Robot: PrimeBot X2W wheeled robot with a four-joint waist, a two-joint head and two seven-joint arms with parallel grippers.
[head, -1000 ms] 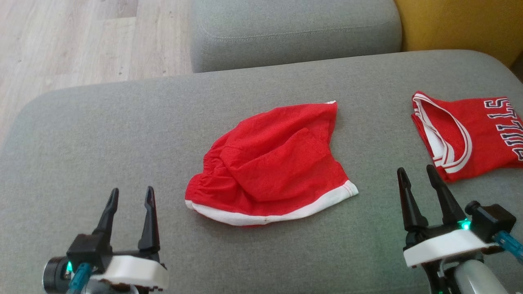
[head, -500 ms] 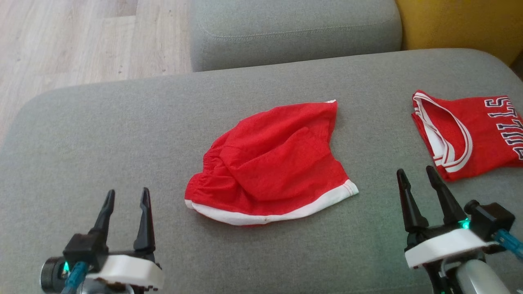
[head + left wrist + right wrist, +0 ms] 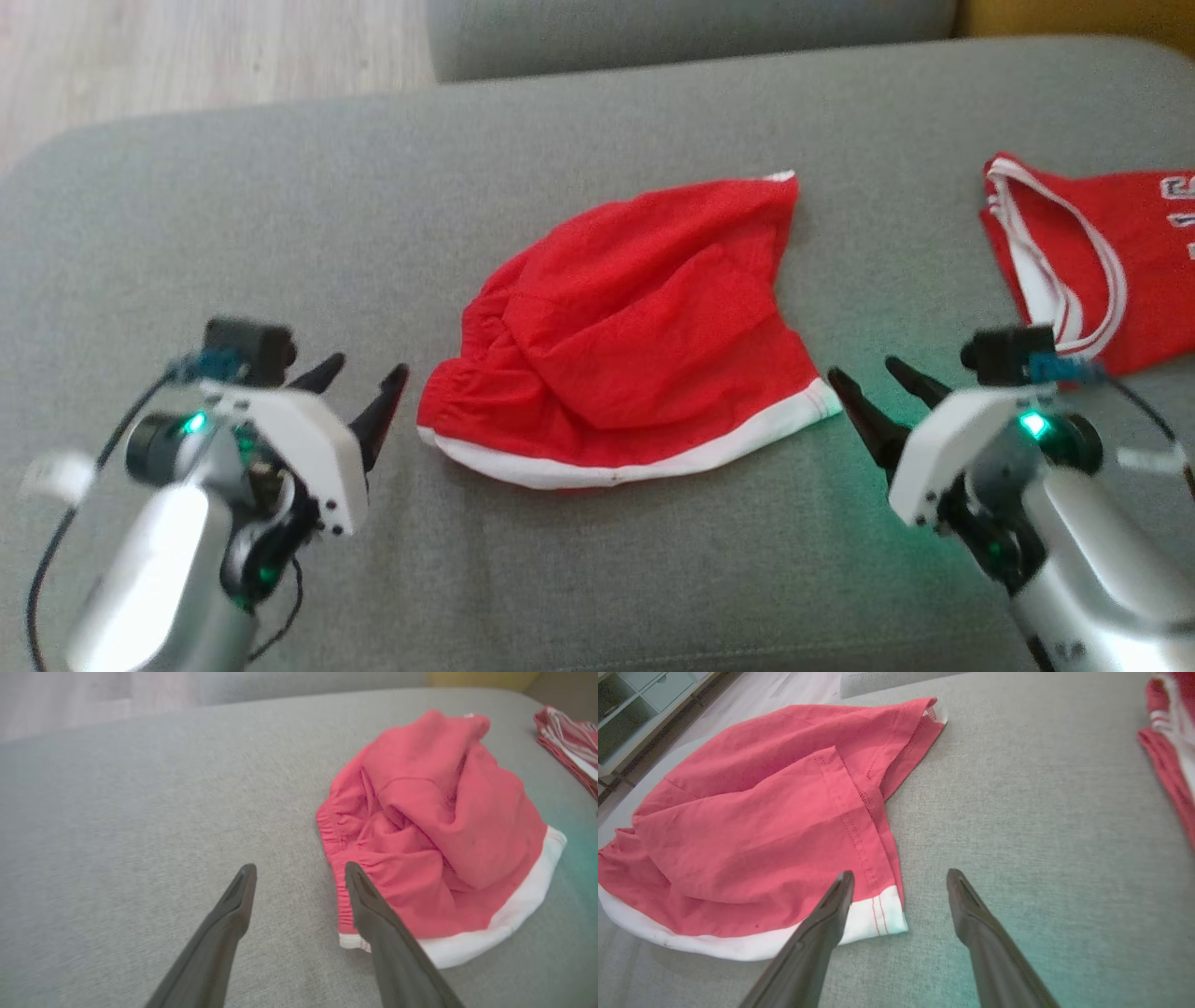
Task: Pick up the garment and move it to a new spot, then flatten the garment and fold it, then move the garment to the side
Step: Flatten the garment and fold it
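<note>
The garment (image 3: 635, 327), a pair of red shorts with a white hem, lies crumpled on the grey sofa cushion (image 3: 233, 233) between the 2 grippers. The left forearm (image 3: 159, 579) rises from the lower left, its wrist bent inward so that the left gripper (image 3: 369, 366) points across at the gathered waistband end. Its 2 fingers are spread and hold nothing. In the left wrist view (image 3: 300, 868) the waistband edge sits at the tip of the finger nearer the cloth; whether they touch I cannot tell.

The right forearm (image 3: 1092, 569) comes up from the lower right, its wrist likewise turned inward. The right gripper (image 3: 862, 368) aims at the white hem corner, its 2 fingers apart and empty. In the right wrist view (image 3: 900, 873) one fingertip overlaps the hem band and the other lies over bare cushion. A second red jersey (image 3: 1120, 271) lies behind that gripper, on its outer side.
</note>
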